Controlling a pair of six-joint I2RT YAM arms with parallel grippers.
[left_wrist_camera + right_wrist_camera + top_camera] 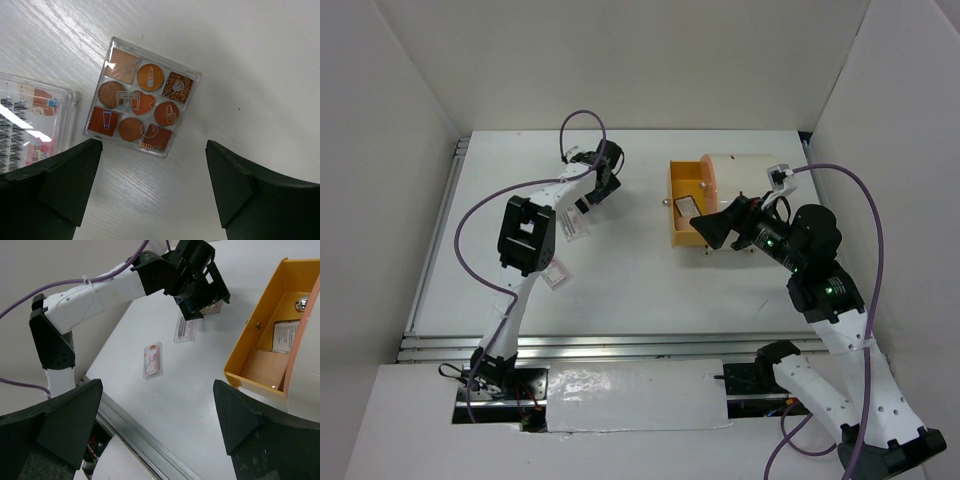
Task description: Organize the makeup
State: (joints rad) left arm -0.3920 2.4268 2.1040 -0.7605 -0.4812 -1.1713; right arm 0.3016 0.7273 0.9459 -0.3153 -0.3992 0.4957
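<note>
While both my arms reach out over the table (650, 290), neither has hold of anything. My left gripper (152, 147) points down at the tabletop with its 2 fingers spread as wide as they go and nothing gripped between them. Just past the fingertips lies the palette (142, 111), a clear square case with 9 pans in brown, orange and beige, flat on the table and turned at an angle. To one side of it, close but apart, lies a lash case (30, 125) with a clear lid, partly cut off by the edge of the view.

My right gripper (156, 387) is spread just as wide and is empty too, hanging over bare table by the near corner of the drawer (250, 335). The orange drawer stands pulled out of the cream container (750, 170). In it lie a white printed card (285, 335) and a tan piece (262, 367); I cannot tell what they are. Farther off, 2 flat packets lie on the table, well apart from the drawer, and beyond them my left arm hangs over the palette.
</note>
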